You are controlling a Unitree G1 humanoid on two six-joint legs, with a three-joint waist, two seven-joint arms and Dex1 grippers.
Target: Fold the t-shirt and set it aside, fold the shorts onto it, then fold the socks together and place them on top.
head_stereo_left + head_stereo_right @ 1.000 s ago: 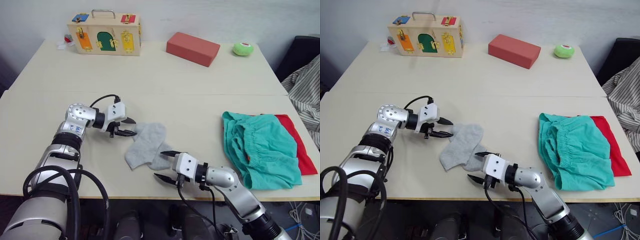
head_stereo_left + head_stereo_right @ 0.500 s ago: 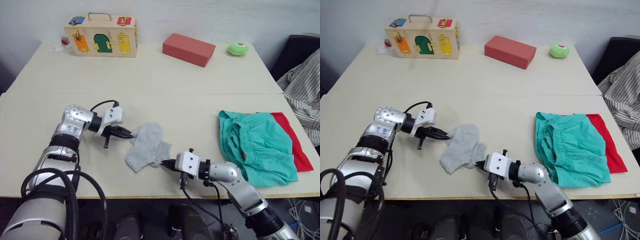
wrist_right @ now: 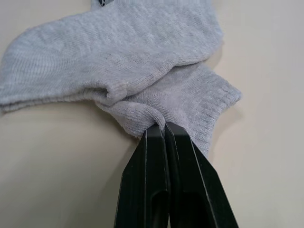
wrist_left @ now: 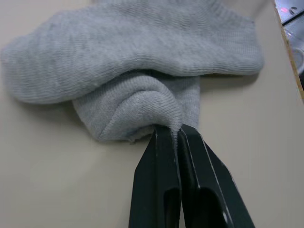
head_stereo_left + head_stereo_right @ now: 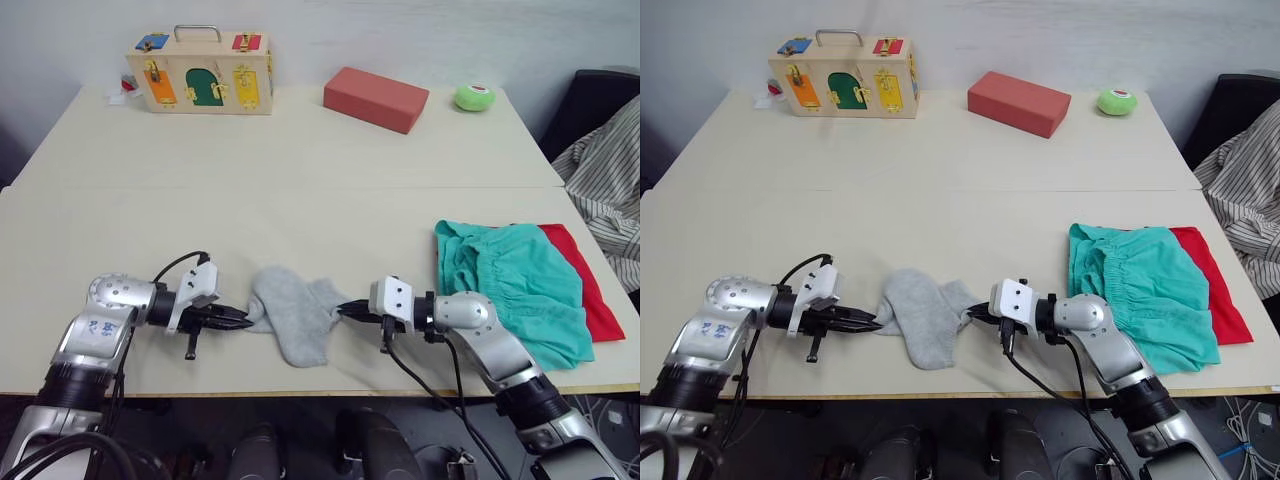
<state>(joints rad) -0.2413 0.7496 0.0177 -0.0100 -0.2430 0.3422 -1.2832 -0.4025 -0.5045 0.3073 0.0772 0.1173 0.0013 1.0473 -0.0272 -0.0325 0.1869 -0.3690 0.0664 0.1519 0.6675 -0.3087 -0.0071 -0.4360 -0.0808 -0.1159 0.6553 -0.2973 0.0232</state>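
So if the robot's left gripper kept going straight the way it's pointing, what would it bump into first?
The socks. The left gripper is already shut on their edge, so they're right there. Past the socks, the right gripper faces it from the other side, pinching the same socks, so it would likely meet that next.

Bare surface (image 5: 300, 180) stretches open across the middle; a toy box (image 5: 199, 70), brick (image 5: 376, 98) and green ball (image 5: 474, 97) line the far edge.
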